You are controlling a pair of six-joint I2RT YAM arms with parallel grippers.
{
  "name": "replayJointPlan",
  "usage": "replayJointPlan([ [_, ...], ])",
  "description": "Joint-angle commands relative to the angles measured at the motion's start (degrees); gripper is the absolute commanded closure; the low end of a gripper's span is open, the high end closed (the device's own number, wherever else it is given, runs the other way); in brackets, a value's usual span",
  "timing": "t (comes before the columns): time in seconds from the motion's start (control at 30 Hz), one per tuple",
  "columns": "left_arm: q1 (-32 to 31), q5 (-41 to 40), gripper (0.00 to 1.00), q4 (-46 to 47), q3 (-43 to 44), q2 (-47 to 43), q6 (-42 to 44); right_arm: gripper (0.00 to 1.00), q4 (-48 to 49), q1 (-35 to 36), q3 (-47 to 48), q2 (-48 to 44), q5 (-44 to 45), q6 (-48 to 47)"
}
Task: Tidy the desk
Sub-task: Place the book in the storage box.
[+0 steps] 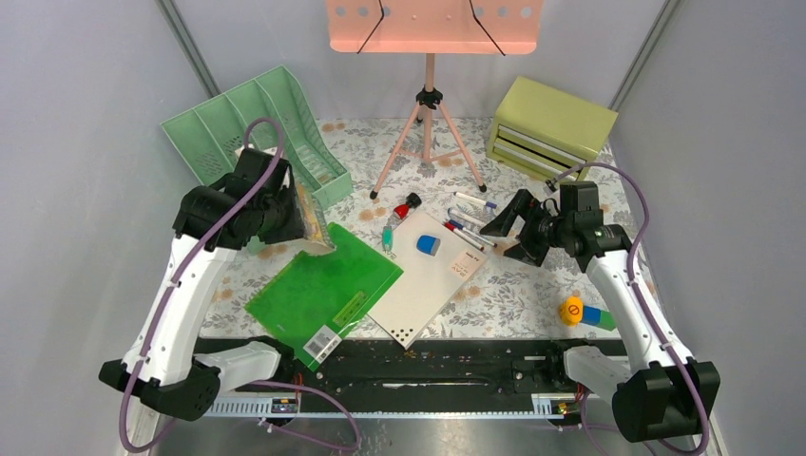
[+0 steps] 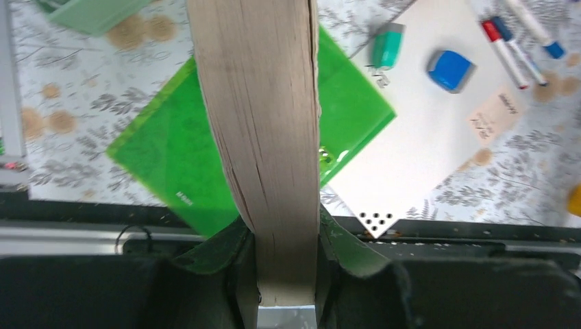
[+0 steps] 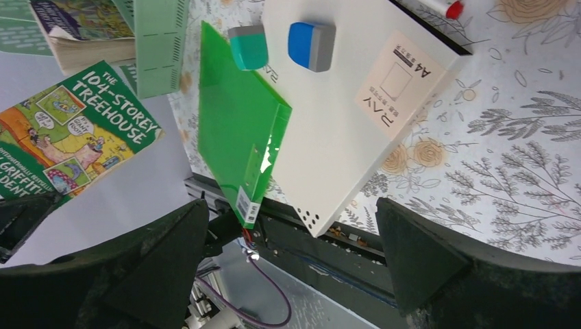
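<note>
Left fingers (image 2: 226, 257) pinch a paperback book (image 2: 267, 123) above the table (image 1: 518, 296); right fingers (image 3: 157, 260) stand wide, empty. I judge the book light but floppy, so holding near the spine seems safest.

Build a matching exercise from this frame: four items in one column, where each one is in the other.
Items
1. book
2. blue eraser
3. folder
4. drawers

Places
a. on the whiteboard
b. far right corner of the desk
c. clamped in the left tool
d. lying flat, left of the whiteboard

Pairs: 1-c, 2-a, 3-d, 4-b
</note>
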Motion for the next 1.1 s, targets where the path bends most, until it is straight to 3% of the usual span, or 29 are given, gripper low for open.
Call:
replayJointPlan([
  [0.0, 0.5, -7.6, 1.0, -2.7, 3.4, 0.5, 0.4, 0.0, -2.5, 0.2, -0.8, 0.9, 2.0, -3.8],
  [0.53, 3.9, -8.0, 1.0, 2.2, -7.6, -4.7, -2.5, 0.0, -1.5, 0.2, -5.0, -0.1, 0.7, -4.4],
  [1.07, 12.6, -9.1, 1.0, -0.2, -6.7, -4.8, -1.6, 0.01, -0.5, 0.2, -7.2, -0.2, -2.0, -5.1],
])
